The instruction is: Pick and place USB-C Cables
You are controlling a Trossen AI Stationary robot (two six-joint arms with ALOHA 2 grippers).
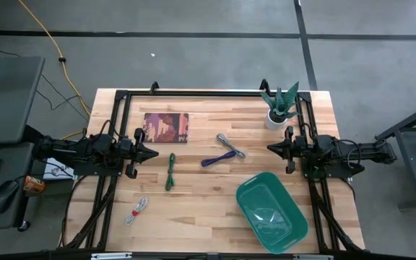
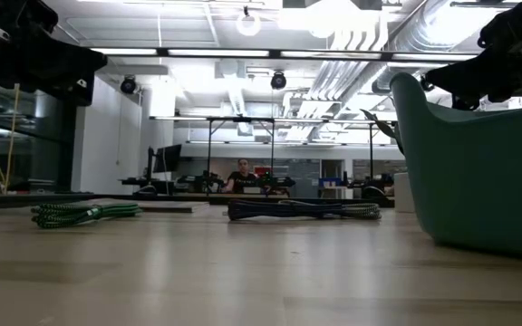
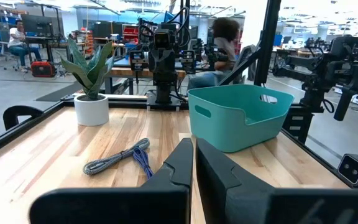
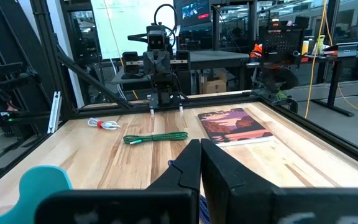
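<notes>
Four cable bundles lie flat on the wooden table [image 1: 208, 195]: the green one [image 1: 170, 172] [image 4: 156, 137] near the left arm, the purple one [image 1: 218, 157] [image 2: 279, 210] and the silver-grey one [image 1: 231, 145] [image 3: 114, 157] crossing at mid-table, the white-and-red one [image 1: 137, 210] [image 4: 103, 124] near the front left. My left gripper [image 1: 154, 152] [image 3: 193, 163] hovers shut at the table's left, above and left of the green bundle. My right gripper [image 1: 271, 148] [image 4: 201, 163] hovers shut at the right, right of the silver-grey bundle.
A teal tub [image 1: 271, 211] [image 3: 238, 115] stands at the front right. A potted plant [image 1: 279, 107] [image 3: 92, 84] is at the far right corner, a picture book [image 1: 166, 128] [image 4: 234, 126] at the far left. A black frame [image 1: 193, 92] rims the table. People sit in the room beyond.
</notes>
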